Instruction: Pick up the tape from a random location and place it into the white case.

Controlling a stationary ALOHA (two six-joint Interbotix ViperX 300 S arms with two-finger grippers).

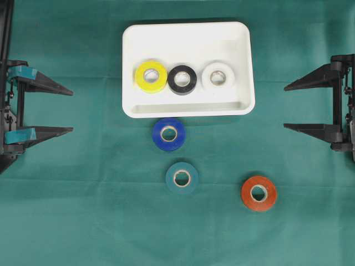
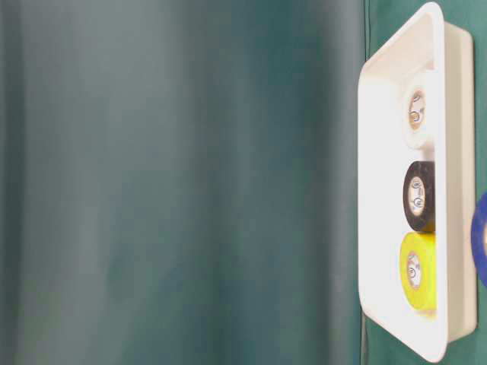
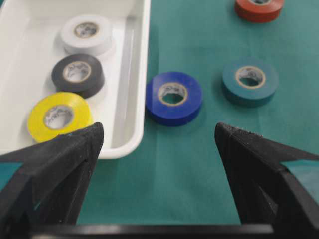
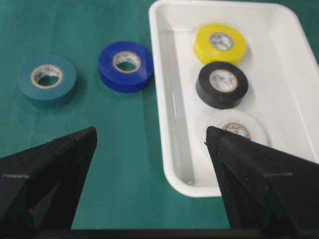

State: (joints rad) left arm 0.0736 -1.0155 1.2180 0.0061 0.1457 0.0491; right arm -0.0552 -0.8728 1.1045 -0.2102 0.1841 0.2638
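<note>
The white case [image 1: 188, 33] lies at the back centre of the green cloth. Inside it stand a yellow tape [image 1: 151, 76], a black tape [image 1: 182, 80] and a white tape [image 1: 218, 77] in a row. On the cloth in front lie a blue tape [image 1: 168, 133], just outside the case's front rim, a teal tape [image 1: 181, 178] and an orange-red tape [image 1: 258, 193]. My left gripper [image 1: 72, 111] hangs open at the left edge, and my right gripper [image 1: 284, 106] hangs open at the right edge. Neither holds or touches anything. The wrist views show the case [image 3: 134, 74] [image 4: 164, 89] and the blue tape [image 3: 174, 97] [image 4: 126, 65] ahead of each gripper.
Green cloth covers the whole table. The table-level view shows the case [image 2: 380, 190] on its side with the same three rolls and a sliver of the blue tape [image 2: 481, 237]. Bare cloth lies between each gripper and the case.
</note>
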